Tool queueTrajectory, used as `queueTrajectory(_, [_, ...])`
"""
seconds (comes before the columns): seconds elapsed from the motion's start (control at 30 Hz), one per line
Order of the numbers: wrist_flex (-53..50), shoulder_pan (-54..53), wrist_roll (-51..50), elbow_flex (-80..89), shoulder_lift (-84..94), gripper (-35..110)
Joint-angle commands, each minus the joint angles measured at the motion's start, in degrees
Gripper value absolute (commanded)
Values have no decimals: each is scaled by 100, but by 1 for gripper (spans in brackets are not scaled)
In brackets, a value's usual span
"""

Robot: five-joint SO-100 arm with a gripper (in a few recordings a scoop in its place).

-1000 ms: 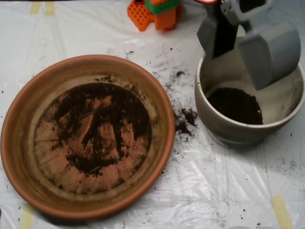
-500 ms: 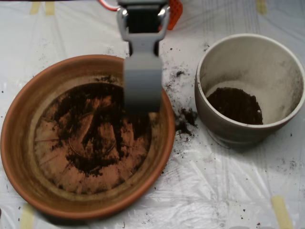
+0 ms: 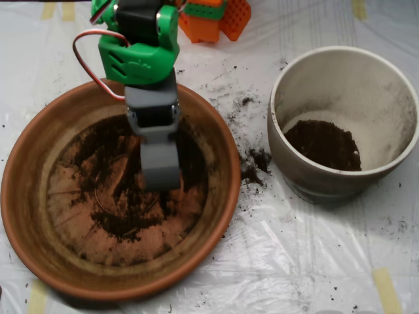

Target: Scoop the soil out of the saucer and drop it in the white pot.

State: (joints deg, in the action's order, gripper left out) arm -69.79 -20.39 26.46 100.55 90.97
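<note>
Looking down from above, you see the grey scoop (image 3: 161, 171) lowered inside the saucer (image 3: 226, 163), its tip over the upper middle of the ridged base. From this angle you see only its closed-looking back, a narrow grey block; whether its halves are parted or pressed together cannot be told, nor whether it carries anything. Above it sit a grey wrist housing and the green arm segment (image 3: 139, 55), with a red wire (image 3: 88, 65) looping out to the left over the saucer's upper rim.

The soil (image 3: 108, 222) in the saucer lies as a thin, patchy dark layer spread over the base, thicker around and beside the scoop and in an arc toward the lower middle, with bare orange-brown ridges showing through on the left and lower right.

To the right, well apart from the scoop, stands the white pot (image 3: 288, 163). A compact dark mound of potting soil (image 3: 322, 144) rests at its bottom, toward the lower left of the interior, and the inner wall is dusted brown.

Between the two vessels, spilled crumbs (image 3: 252, 167) lie on the white plastic sheet (image 3: 294, 261), densest just beside the saucer's right rim. Orange blocks (image 3: 226, 16) sit at the top edge, and strips of yellowish tape (image 3: 386, 288) mark the sheet.
</note>
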Motion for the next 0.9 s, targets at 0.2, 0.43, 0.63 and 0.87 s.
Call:
queueTrajectory(0.2, [571,18,1239,475,-387,38])
queueTrajectory(0.43, [264,176,1714,141,-1143,42])
queueTrajectory(0.63, [132,202,1960,53,-1371,35])
queueTrajectory(0.87, [308,211,2426,686,-756,27])
